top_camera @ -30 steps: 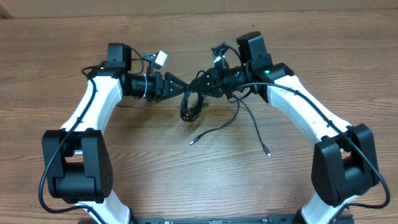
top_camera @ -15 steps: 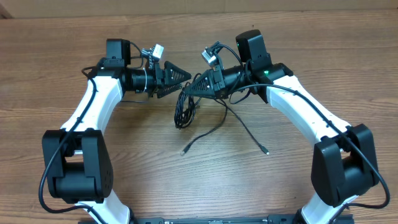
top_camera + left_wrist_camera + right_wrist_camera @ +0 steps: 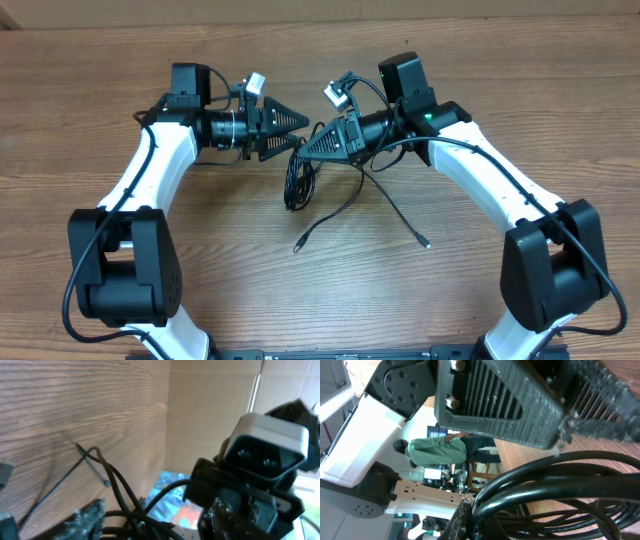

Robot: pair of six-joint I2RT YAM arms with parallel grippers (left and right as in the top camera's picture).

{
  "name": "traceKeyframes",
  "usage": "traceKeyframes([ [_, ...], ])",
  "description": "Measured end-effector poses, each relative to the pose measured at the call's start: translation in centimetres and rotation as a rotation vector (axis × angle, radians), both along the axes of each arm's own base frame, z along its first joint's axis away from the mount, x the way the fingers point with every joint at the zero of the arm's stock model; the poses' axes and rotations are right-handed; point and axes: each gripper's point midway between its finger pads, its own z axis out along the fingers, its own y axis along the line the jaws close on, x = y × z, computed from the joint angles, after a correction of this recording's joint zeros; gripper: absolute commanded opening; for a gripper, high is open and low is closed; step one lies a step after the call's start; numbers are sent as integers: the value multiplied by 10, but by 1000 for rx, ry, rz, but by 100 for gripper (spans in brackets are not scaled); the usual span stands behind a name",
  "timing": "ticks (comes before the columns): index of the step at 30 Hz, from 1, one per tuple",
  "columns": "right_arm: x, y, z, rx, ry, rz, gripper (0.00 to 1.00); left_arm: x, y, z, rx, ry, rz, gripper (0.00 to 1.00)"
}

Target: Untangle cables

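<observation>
So, fingers first. The right gripper (image 3: 306,150), a black wedge-shaped plastic pair, is clamped fully closed on the thin black rubbery cables (image 3: 294,188), which are pinched near the top of the bundle. In the right wrist view, 1 ribbed black finger (image 3: 520,405) is seen just above a thick sheaf of glossy round cables (image 3: 555,485).

The left gripper (image 3: 300,130), with the same black wedge shape, is parted. In the left wrist view its 2 rough-textured fingers (image 3: 87,520) are seen well apart at the bottom edge, with several cables (image 3: 117,492) running through the gap. Whether the pads are actually touched by them can't be told from there.

The 2 sets of tips are set nearly nose to nose over the middle of the brown wood-grain table (image 3: 340,310). Below them the bundle is seen hanging as a narrow, elongated loop. 2 loose ends are trailed out across the wood toward the near side, each tipped with a small connector: the left plug (image 3: 297,245) and the right plug (image 3: 427,243), well apart from each other.

The arms (image 3: 150,175) are clad in smooth white shells with matte black joints. A small green light (image 3: 430,117) is lit on the right one. A boxy grey wrist camera (image 3: 270,450) is caught in the left wrist view.
</observation>
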Motion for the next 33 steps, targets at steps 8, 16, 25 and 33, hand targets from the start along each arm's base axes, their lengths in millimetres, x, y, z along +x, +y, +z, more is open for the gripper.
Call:
traceKeyframes([
  [8, -4, 0, 4, 39, -64, 34, 4, -12, 3, -15, 59, 127, 20, 65],
  [16, -10, -1, 3, 54, -95, 59, 4, -10, -1, -18, 84, 104, 17, 81],
  [25, -18, -3, -2, 62, -144, 88, 4, -17, -8, -7, 16, 123, -18, 41],
  [33, -18, -3, -2, 71, -175, 93, 4, -32, -25, -8, 17, 168, -68, 14],
])
